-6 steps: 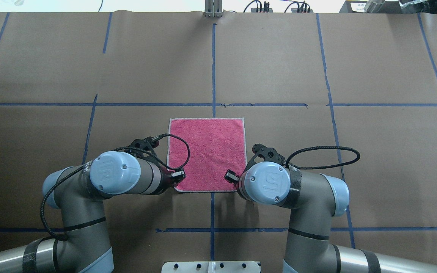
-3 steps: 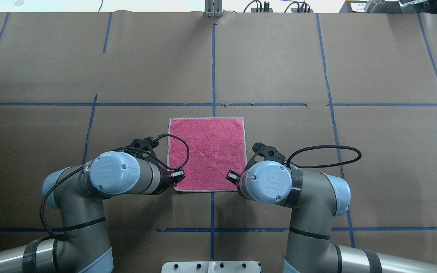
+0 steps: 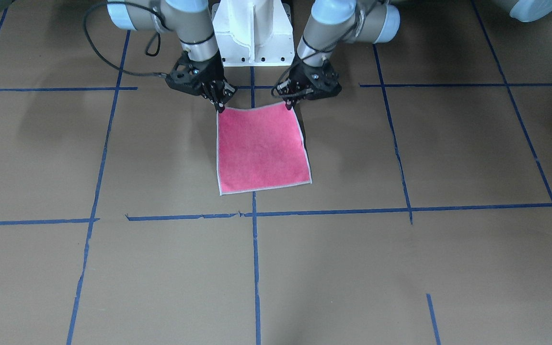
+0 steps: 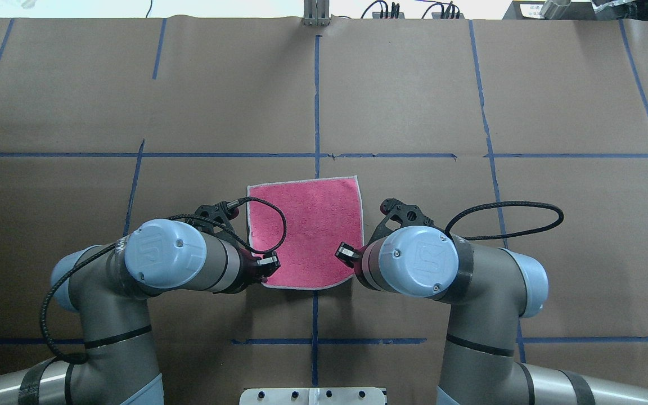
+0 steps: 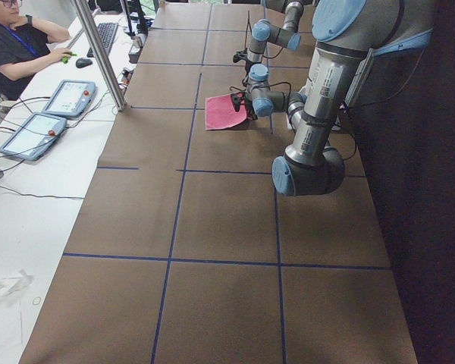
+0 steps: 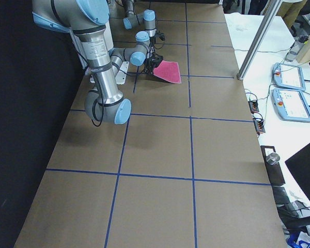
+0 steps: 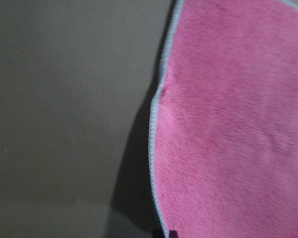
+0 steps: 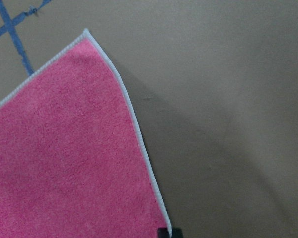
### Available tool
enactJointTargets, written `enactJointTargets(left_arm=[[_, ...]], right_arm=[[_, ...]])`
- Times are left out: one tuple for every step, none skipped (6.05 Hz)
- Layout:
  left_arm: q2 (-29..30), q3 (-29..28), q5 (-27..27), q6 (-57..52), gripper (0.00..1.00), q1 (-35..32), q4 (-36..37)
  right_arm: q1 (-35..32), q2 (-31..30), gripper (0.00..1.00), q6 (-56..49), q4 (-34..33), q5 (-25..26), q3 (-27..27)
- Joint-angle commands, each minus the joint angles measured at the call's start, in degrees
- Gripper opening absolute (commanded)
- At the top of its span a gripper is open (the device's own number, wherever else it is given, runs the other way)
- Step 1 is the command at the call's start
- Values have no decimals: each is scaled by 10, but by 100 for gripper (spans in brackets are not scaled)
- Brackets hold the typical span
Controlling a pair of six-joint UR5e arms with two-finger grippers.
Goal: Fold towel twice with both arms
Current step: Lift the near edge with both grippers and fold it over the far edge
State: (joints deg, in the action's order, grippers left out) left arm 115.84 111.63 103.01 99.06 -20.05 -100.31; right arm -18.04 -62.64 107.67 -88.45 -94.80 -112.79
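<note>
Overhead exterior view shows the towel (image 4: 307,225) lying pink side up in the middle of the brown counter (image 4: 554,101). It sits on the blue tape line (image 4: 316,95) that runs away from the robot. The left arm (image 4: 166,261) and the right arm (image 4: 419,267) bend in from each side.

The left gripper (image 3: 289,103) is pinched tight on the towel corner nearest the robot on its left. The right gripper (image 3: 219,104) is pinched tight on the near corner on its right. Both wrist views show a dark shadow under the white edge of the towel. So I think the near side is up off the counter a little. The far side lies flat.

The towel looks soft, fluffy and very light. It is floppy, not stiff, so it hangs and bends where nothing holds it. The near edge looks rounded from above because of that. It cannot break. The two near corners look like good spots to hold, as the stitched edge there is thicker and gives more to pinch.

This looks like the start of the first fold. I think both arms need to go up and forward together, at the same speed. If one goes faster, the towel may twist. If they pull too low, the whole towel may slide along the counter.
</note>
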Motion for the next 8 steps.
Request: enactJointTargets(left_arm=[[2, 44, 5, -2, 3, 0, 56], [3, 20, 3, -4, 3, -3, 51], [6, 1, 2, -8, 4, -9, 50], [12, -20, 2, -19, 4, -19, 50], [29, -43, 2, -30, 4, -31, 50], [46, -67, 2, -33, 4, -43, 49], [53, -79, 2, -36, 4, -52, 48], [53, -84, 2, -48, 5, -57, 49]], right_arm=[[3, -4, 2, 0, -36, -4, -29], [2, 1, 2, -4, -33, 2, -6], [-8, 8, 2, -21, -29, 3, 16], [-26, 35, 2, -26, -28, 3, 53], [-41, 67, 2, -28, -28, 1, 92], [-52, 77, 2, -31, -29, 1, 103], [-60, 79, 2, -42, -29, 1, 109], [-65, 87, 2, -43, -29, 1, 123]])
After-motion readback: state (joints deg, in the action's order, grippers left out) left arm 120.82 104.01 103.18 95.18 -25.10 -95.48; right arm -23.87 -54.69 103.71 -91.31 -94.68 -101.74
